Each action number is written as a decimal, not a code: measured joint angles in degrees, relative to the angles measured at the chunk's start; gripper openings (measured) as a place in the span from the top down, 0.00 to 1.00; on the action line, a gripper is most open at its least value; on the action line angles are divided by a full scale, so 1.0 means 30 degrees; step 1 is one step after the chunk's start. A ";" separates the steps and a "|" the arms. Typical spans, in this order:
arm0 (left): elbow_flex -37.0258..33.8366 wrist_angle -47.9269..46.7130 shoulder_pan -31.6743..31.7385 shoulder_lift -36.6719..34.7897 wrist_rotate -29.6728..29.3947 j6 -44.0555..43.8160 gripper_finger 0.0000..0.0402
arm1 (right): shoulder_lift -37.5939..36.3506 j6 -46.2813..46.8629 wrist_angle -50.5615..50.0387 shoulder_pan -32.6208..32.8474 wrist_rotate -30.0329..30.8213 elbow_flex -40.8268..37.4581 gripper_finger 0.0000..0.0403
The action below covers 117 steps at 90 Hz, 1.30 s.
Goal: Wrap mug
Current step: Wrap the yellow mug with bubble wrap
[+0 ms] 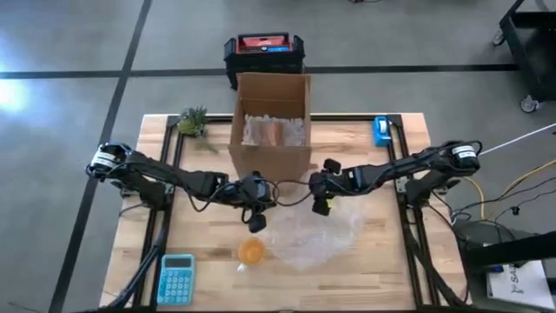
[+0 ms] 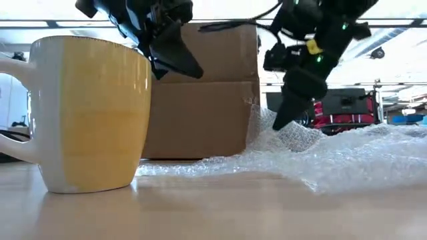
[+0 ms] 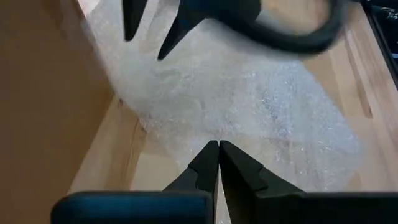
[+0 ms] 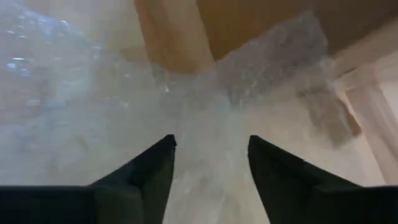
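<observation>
A yellow mug (image 1: 251,252) stands upright on the wooden table near its front edge, large in the low view (image 2: 87,113). A sheet of bubble wrap (image 1: 314,235) lies spread beside it, toward the table's right, and its far corner (image 4: 273,50) rises against the cardboard box. My left gripper (image 1: 256,219) hangs shut above the table between the mug and the box, holding nothing (image 3: 219,149). My right gripper (image 1: 321,205) is open over the wrap's far edge, one finger on either side of it (image 4: 211,149). My right gripper points down at the bubble wrap's far edge (image 2: 283,130) by the box, fingers apart. One fingertip (image 2: 279,121) reaches down to the raised wrap. I cannot tell whether it touches.
An open cardboard box (image 1: 271,122) stands just behind both grippers. A blue calculator (image 1: 176,278) lies at the front left, a small plant (image 1: 193,120) at the far left and a blue tape dispenser (image 1: 380,130) at the far right. Bare wood (image 1: 382,261) lies at the front right.
</observation>
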 joint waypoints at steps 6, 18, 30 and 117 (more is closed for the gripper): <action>0.0000 0.0007 0.0000 0.0000 0.0001 0.0000 1.00 | 0.0546 -0.0594 0.0819 -0.0230 0.0113 -0.0058 0.50; 0.0003 0.0001 0.0000 0.0000 0.0007 0.0000 1.00 | 0.1889 -0.1191 0.1339 -0.0462 0.0103 -0.0107 0.51; 0.0000 -0.0036 0.0000 0.0000 0.0022 -0.0007 1.00 | 0.2751 -0.1811 0.1555 -0.0458 -0.0088 -0.0107 0.57; 0.0000 -0.0037 0.0000 -0.0015 0.0160 0.0000 1.00 | -0.1367 -0.1932 -0.0447 -0.0735 -0.1932 0.0243 0.96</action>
